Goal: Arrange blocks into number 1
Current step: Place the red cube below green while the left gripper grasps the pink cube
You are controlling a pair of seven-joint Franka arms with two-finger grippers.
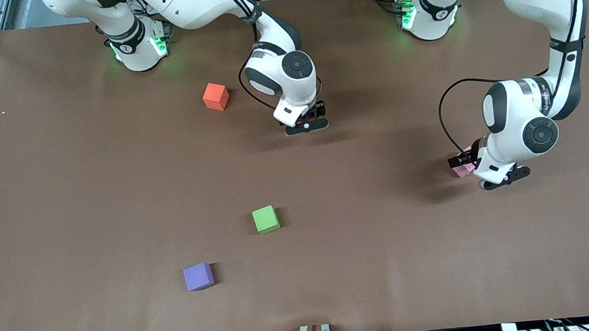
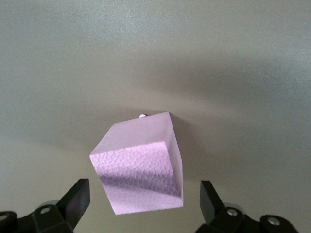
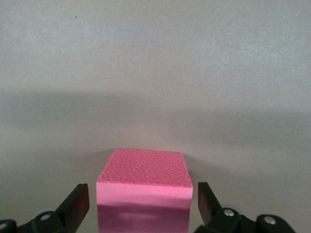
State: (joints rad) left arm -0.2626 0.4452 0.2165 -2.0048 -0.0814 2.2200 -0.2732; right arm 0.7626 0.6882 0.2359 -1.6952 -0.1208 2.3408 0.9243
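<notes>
Right gripper point(image 3: 141, 204) open astride pink cube point(image 3: 143, 187) — matte, pebbled foam

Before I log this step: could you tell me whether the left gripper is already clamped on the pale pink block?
No. In the left wrist view the left gripper is open, its fingers standing clear of the pale pink block on either side.

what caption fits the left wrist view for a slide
Open left end effector straddling a tilted pale pink block on the table.

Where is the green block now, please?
In the front view, the green block lies on the table, free of both grippers, nearer to the front camera than the orange cube, with the purple cube beside it.
</notes>
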